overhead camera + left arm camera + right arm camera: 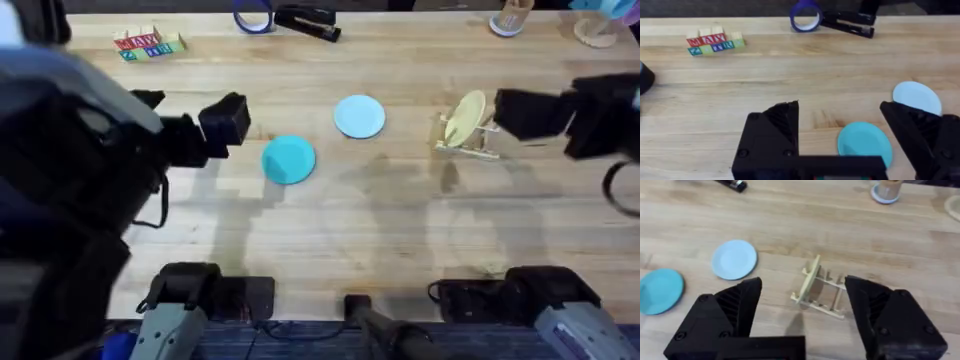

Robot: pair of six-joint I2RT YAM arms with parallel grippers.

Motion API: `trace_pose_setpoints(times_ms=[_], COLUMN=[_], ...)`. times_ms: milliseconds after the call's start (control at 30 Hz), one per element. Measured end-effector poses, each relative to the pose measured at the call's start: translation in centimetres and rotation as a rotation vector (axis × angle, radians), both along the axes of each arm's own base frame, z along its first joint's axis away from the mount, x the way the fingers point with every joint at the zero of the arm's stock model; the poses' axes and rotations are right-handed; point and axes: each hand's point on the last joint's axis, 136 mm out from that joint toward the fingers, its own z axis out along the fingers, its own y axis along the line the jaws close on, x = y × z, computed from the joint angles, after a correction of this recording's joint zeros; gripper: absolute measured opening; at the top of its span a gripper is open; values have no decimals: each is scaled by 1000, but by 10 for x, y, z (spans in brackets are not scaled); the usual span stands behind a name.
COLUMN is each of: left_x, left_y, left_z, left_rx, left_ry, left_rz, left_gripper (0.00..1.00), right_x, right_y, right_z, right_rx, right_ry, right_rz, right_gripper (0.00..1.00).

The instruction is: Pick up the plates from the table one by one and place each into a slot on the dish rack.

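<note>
Two plates remain flat on the bench [380, 230]. The teal plate [289, 159] lies toward the left arm's side; the pale blue plate [358, 116] lies near it, further from the arms' bases and toward the dish rack [470, 140]. The two plates are close but not touching. A pale yellow plate [465, 118] already stands tilted in one slot of the rack; the slots beside it appear free.

The left gripper [840, 137] hovers over the bench with its fingers spread wide, the teal plate seen between and just beyond them in the left wrist view. The right gripper [802, 312] hangs above the rack, fingers likewise spread and holding nothing.

Handling assessment: both plates look thin, rigid and light, probably smooth plastic, with a low rim. Lying flat, they offer no side face to pinch. The likely hold is at the rim, one finger slipping under the edge and the other bearing on the upper face. A smooth plate may slide along the wood before the finger gets beneath it. A shallow rim grip may let the plate pivot when lifted. Breakage risk seems low; slippage is the main concern.
</note>
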Motion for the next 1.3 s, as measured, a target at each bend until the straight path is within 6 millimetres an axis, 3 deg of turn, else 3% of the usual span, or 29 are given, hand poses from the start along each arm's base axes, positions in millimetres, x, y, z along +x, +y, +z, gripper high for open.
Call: trace_pose_setpoints(times_ms=[267,500,733,1000,1067,1200,1233,1300], left_x=[3,16,17,9,8,8,8,8], left_y=[-11,-22,-37,-42,-43,-42,-42,-42], left_z=[-14,-17,-27,-33,-33,-33,-34,-34], left_rx=[-60,-115,-171,-197,-200,-195,-195,-194], left_ry=[263,382,441,484,486,487,487,488], left_rz=[-37,-84,-150,-171,-171,-171,-169,-169], left_gripper=[991,993,993,969,819,421,113,46], right_x=[24,37,42,40,40,40,40,40], right_y=[26,46,66,71,71,71,71,71], right_z=[7,-5,-8,-5,-4,-4,-4,-4], right_rx=[91,179,268,311,317,320,320,320], right_ry=[211,378,409,413,415,416,416,416], right_rz=[126,209,301,310,309,307,307,307], right_gripper=[996,996,995,996,995,995,995,995])
